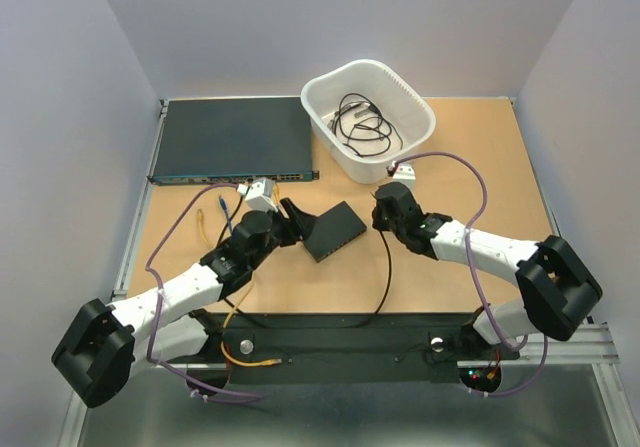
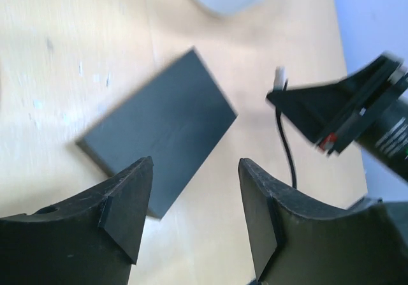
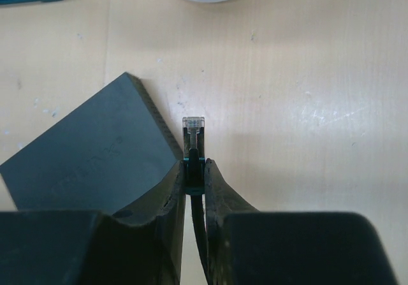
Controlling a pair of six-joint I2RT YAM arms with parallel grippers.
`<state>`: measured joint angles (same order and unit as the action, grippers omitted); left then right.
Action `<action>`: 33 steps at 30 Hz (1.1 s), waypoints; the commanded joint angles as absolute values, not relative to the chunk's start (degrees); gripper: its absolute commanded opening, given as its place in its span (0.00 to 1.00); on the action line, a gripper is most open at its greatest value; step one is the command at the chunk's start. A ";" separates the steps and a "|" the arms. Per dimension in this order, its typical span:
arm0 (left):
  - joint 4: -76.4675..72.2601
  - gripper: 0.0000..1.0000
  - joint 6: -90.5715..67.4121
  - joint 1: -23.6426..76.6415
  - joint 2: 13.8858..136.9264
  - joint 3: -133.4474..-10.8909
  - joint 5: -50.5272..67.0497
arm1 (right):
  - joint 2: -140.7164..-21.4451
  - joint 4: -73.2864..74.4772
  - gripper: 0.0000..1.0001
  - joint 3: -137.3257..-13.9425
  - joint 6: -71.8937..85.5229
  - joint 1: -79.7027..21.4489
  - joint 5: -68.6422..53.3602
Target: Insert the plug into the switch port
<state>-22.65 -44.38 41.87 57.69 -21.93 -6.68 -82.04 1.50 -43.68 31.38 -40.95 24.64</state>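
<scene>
Centre of pale wooden table [image 1: 450,187]: small flat matte-black rectangular box [image 1: 335,230], lying flat and skewed. At its 9 o'clock, left gripper [image 1: 292,215], just beside the near corner. From the left wrist camera, fingers [image 2: 124,202] spread wide with nothing between them, the box [image 2: 159,129] beyond at 11 o'clock. At the box's 3 o'clock, right gripper [image 1: 383,205]. From the right wrist camera, fingertips pinched tight on a clear plastic plug [image 3: 193,127] with black cable [image 1: 385,267], plug tip proud of the fingers and pointing to 12 o'clock. Plug just beside the box's ribbed edge, at that edge's 3 o'clock, a thin strip of table between, not touching. Switch port not made out; possibly along that ribbed edge, too small to tell. Cable trailing toward 6 o'clock. At the box's 1 o'clock, white oval plastic basket [image 1: 420,107]. At 11 o'clock, wide dark rack unit [image 1: 230,137].
</scene>
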 commanded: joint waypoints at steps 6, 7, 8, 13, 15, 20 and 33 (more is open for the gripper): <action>-19.95 0.64 -36.47 36.75 58.89 -31.02 -9.94 | -77.52 3.95 0.00 -41.66 32.43 -43.33 15.03; -22.04 0.65 -36.47 35.35 58.71 -30.68 -9.32 | -77.43 4.04 0.00 -41.66 32.34 -44.37 14.59; -23.45 0.72 -36.91 34.38 58.19 -30.24 -8.53 | -76.82 4.22 0.01 -41.40 32.34 -44.82 14.76; -28.21 0.98 -37.10 25.77 60.72 -29.09 -0.90 | -75.15 4.22 0.01 -39.11 34.80 -48.07 16.61; -28.48 0.98 -36.22 24.44 62.13 -30.23 -0.27 | -75.41 4.31 0.00 -38.50 35.07 -49.04 16.96; -32.24 0.95 -34.11 23.47 66.70 -30.67 2.11 | -78.48 4.83 0.01 -39.20 35.33 -53.52 18.27; -38.32 0.90 -30.67 23.29 80.94 -33.75 4.56 | -83.58 5.10 0.00 -41.83 34.54 -56.51 19.60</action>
<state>-33.41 -32.25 23.51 78.85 -31.27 2.42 -81.36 3.95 -39.18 34.74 -55.59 19.27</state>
